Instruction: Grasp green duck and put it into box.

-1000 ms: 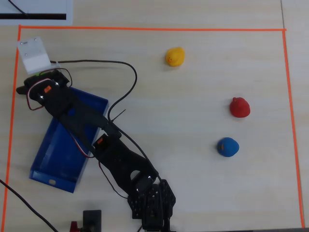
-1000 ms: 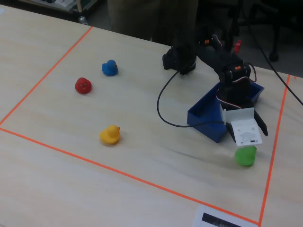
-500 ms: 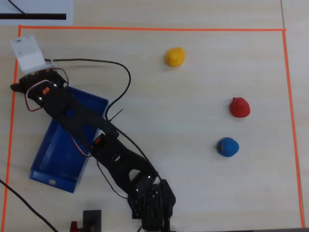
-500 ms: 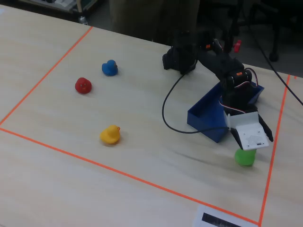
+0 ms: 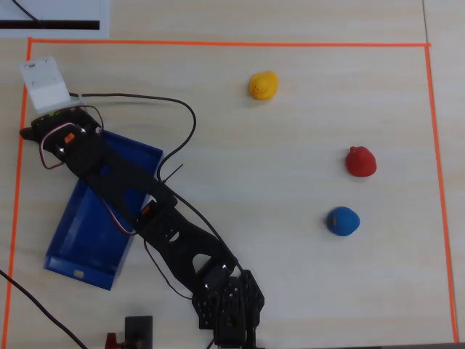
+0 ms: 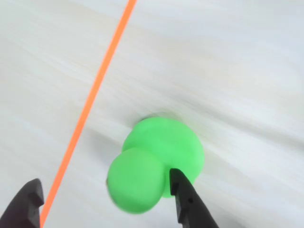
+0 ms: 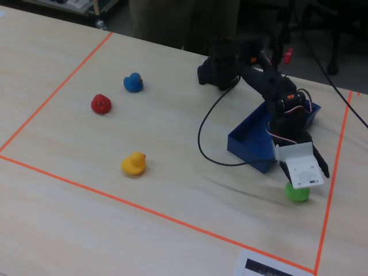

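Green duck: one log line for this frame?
phase: approach | gripper: open, astride green duck | duck: on table, not lifted | box: no duck visible inside

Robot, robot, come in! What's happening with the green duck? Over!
Hand open, low over the green duck, not gripping yet. Duck on the table, outside the box. Nothing in the way. Over.

Your pale wood surface carries the green duck beneath the gripper, the box beside it, and yellow, red and blue ducks well away.
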Robot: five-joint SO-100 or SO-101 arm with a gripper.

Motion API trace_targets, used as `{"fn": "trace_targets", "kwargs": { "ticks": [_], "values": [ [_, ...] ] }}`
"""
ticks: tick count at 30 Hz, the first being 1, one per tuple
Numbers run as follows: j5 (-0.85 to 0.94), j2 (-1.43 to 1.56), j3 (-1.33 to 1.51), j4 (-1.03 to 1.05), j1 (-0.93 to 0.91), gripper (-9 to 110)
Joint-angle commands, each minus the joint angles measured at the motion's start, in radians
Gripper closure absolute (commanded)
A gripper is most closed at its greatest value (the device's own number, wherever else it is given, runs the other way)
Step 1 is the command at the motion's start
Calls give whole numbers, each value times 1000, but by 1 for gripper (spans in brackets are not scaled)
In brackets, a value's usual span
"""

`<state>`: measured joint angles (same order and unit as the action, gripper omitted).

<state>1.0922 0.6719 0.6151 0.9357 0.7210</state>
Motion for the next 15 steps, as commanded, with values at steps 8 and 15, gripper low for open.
{"fn": "trace_targets", "kwargs": {
  "ticks": [8,15],
  "values": [
    [-3,3,-51,-26,6,102],
    [-60,140,-255,117,-61,102]
  ]
}}
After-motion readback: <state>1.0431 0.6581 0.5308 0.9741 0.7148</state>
